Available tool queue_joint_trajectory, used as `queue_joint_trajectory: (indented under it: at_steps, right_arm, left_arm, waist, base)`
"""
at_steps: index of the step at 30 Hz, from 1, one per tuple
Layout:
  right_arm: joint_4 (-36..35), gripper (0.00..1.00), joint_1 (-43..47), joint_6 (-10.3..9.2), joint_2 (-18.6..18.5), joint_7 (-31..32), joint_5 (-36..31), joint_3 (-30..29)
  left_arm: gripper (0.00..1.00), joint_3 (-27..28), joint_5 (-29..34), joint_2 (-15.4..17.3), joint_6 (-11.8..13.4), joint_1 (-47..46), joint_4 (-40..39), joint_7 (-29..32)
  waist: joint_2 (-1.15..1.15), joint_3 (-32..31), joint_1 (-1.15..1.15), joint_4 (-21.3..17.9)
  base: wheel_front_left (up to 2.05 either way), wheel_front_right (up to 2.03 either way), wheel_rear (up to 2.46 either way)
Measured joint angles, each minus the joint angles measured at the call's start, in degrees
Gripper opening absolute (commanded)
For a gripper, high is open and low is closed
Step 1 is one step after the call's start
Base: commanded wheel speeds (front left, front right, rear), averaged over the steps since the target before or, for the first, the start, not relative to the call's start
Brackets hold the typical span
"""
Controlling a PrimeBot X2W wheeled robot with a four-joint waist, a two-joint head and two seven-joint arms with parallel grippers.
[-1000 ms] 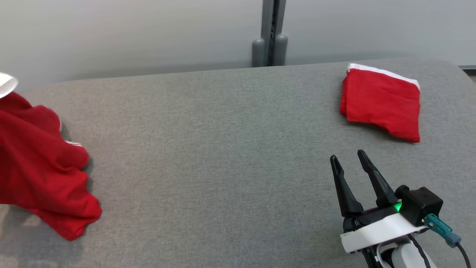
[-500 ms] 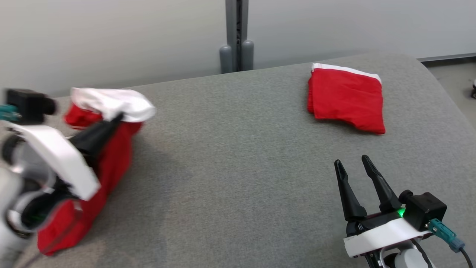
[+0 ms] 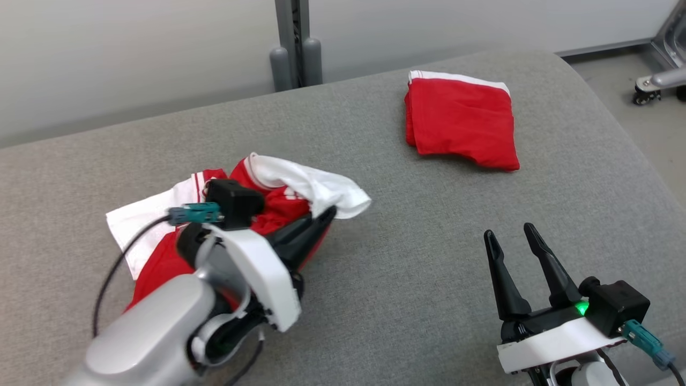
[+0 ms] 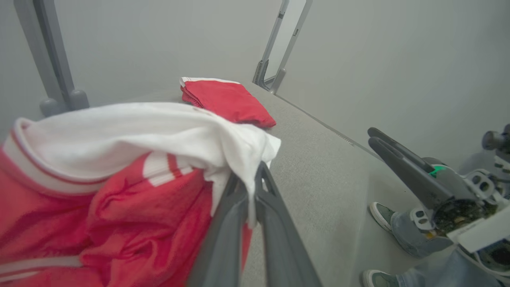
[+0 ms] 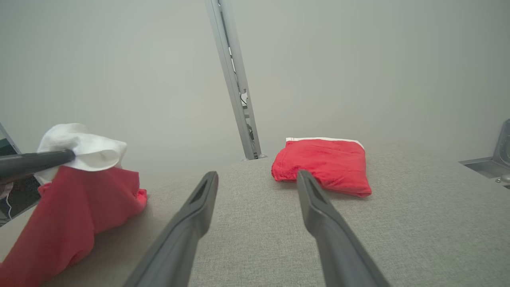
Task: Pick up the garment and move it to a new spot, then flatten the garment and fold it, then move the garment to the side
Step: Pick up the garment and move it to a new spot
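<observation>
The garment (image 3: 313, 185), a crumpled red and white shirt, hangs bunched near the grey table's (image 3: 407, 241) middle left, its lower part resting on the surface. My left gripper (image 3: 328, 213) is shut on the garment's white edge. In the left wrist view the white cloth (image 4: 159, 127) drapes over the closed fingertips (image 4: 261, 171), with red folds below. The right wrist view has the garment (image 5: 79, 199) at the left. My right gripper (image 3: 509, 236) stands open and apart at the lower right, with nothing between its fingers (image 5: 199, 203).
A folded red garment (image 3: 461, 120) with a white edge lies at the table's back right. A grey post (image 3: 292, 43) rises behind the table. A wheeled metal leg (image 3: 656, 83) stands on the floor at far right. A person's shoes (image 4: 382, 215) are beside the table.
The head camera has turned, shifting the whole picture. My left arm has carried the garment from the table's left end toward the middle, closer to the folded garment. The right gripper has stayed open.
</observation>
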Motion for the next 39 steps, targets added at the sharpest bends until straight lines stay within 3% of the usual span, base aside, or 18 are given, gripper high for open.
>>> queue_joint_trajectory:
  at_steps: [7,8,9,15,22,39]
  right_arm:
    - [-0.89,1.00,0.03,0.01,0.02,-0.01,0.01,0.73]
    - [-0.91,1.00,0.03,0.00,0.00,-0.01,0.01,0.75]
    - [-0.94,1.00,0.05,0.00,0.01,0.00,0.01,0.77]
    - [-0.99,1.00,0.68,0.00,-0.02,-0.01,-0.09,-0.87]
    - [-0.38,1.00,0.77,0.00,0.02,-0.01,-0.71,-1.43]
    - [2.23,1.00,0.99,0.00,0.03,-0.01,-2.30,-3.21]
  left_arm:
    - [0.00,-3.23,2.69,-7.54,-1.26,-2.16,6.76,-2.38]
    - [0.35,-3.64,2.86,-8.26,-1.37,-2.16,7.65,-2.55]
    - [1.00,-3.99,3.27,-8.69,-1.62,-2.20,8.31,-2.59]
    - [1.00,-4.24,3.50,-8.14,-3.81,-2.58,10.01,-4.17]
    - [1.00,-2.32,3.27,-5.04,-4.35,-2.04,7.56,-6.99]
    - [1.00,5.77,4.05,11.31,1.77,9.19,0.00,-17.16]
  waist:
    - [0.00,1.54,0.00,-1.51]
    - [0.00,1.62,0.00,-1.60]
    - [0.00,1.67,0.00,-1.65]
    - [0.00,1.70,0.00,-0.39]
    - [0.00,0.97,0.00,2.25]
    - [0.00,-3.51,0.00,8.10]
  base:
    - [0.00,0.00,0.00]
    - [0.00,0.00,0.00]
    - [0.00,0.00,0.00]
    - [0.00,0.00,0.00]
    - [0.00,0.00,0.00]
    - [0.00,0.00,0.00]
